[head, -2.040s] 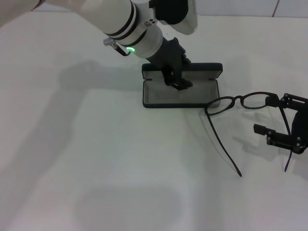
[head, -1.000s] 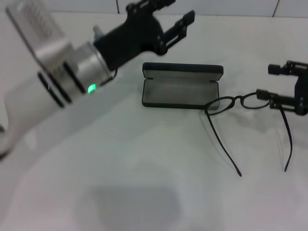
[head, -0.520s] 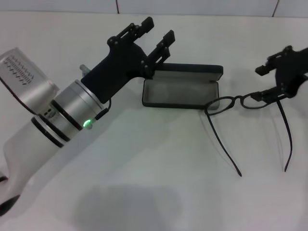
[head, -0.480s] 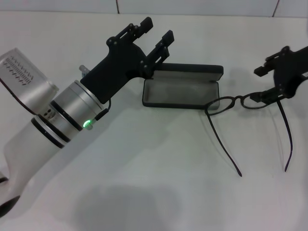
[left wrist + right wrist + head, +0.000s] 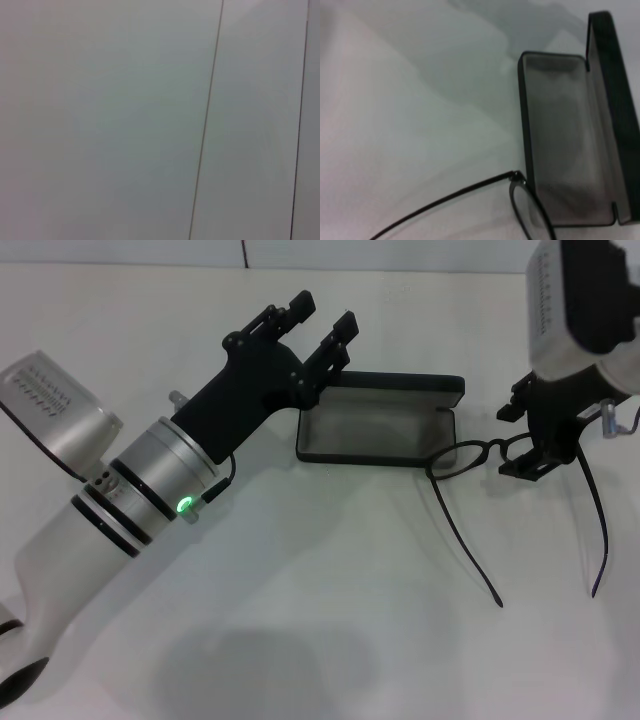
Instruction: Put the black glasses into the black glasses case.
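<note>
The black glasses (image 5: 500,452) lie unfolded on the table (image 5: 300,620), one lens rim touching the open black glasses case (image 5: 378,418). The right end effector (image 5: 532,440) is lowered over the frame's right lens; whether it is pinching cannot be told. The left end effector (image 5: 312,325) is held spread beside the case. The frame front should be gripped squarely, since the long temples may snag.

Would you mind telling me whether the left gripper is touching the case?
Apart. In the head view the open left gripper sits raised beyond the case's left end, with its fingers clear of the lid edge.
</note>
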Robot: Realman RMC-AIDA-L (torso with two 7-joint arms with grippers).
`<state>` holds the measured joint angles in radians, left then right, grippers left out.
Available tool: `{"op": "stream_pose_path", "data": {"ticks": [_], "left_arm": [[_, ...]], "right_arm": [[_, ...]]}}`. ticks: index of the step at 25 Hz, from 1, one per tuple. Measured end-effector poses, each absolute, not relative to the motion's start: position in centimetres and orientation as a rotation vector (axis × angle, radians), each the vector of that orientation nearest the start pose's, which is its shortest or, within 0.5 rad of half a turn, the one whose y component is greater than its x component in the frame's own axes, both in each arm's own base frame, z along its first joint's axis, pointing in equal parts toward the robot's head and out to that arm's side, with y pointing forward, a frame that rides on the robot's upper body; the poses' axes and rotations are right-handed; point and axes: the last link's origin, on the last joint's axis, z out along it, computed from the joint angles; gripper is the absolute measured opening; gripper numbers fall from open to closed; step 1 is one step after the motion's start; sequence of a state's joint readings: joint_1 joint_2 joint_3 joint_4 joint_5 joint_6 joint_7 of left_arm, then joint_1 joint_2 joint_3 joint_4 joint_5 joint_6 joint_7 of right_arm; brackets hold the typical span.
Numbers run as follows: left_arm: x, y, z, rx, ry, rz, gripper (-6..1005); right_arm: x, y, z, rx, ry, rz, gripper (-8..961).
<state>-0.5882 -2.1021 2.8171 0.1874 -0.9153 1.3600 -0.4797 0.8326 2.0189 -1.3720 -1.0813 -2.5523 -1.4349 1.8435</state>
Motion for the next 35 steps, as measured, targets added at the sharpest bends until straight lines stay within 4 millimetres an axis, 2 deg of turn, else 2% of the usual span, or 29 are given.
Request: {"op": "stream_pose_path", "data": {"ticks": [8,13,18,24,32,35], "left_arm": [[-22.7,32.0,-8.1,-2.064,-0.545,-1.173,556],[-22.6,31.8,-8.6,-2.084,-0.555,-1.162,555],[-22.9,31.2,-8.8,-2.082,-0.575,-1.162,555],[-23.3,30.9,-8.9,-2.076,-0.587,-1.156,556],[-23.4,30.8,-8.8,-2.066,-0.591,-1.156,554],[-23.6,30.7,-8.6,-2.057,-0.583,-1.149,553]], "right_arm": [[15.4,40.9,-2.5,-2.839,-0.133,-0.725,592],[15.4,41.3,-3.9,-2.826,-0.132,-0.773,548],[15.4,41.7,-4.6,-2.813,-0.145,-0.778,505],[15.7,41.5,-5.1,-2.815,-0.139,-0.789,496],[15.7,41.1,-5.2,-2.837,-0.086,-0.779,145],[15.7,41.0,-4.8,-2.83,-0.042,-0.774,131]]}}
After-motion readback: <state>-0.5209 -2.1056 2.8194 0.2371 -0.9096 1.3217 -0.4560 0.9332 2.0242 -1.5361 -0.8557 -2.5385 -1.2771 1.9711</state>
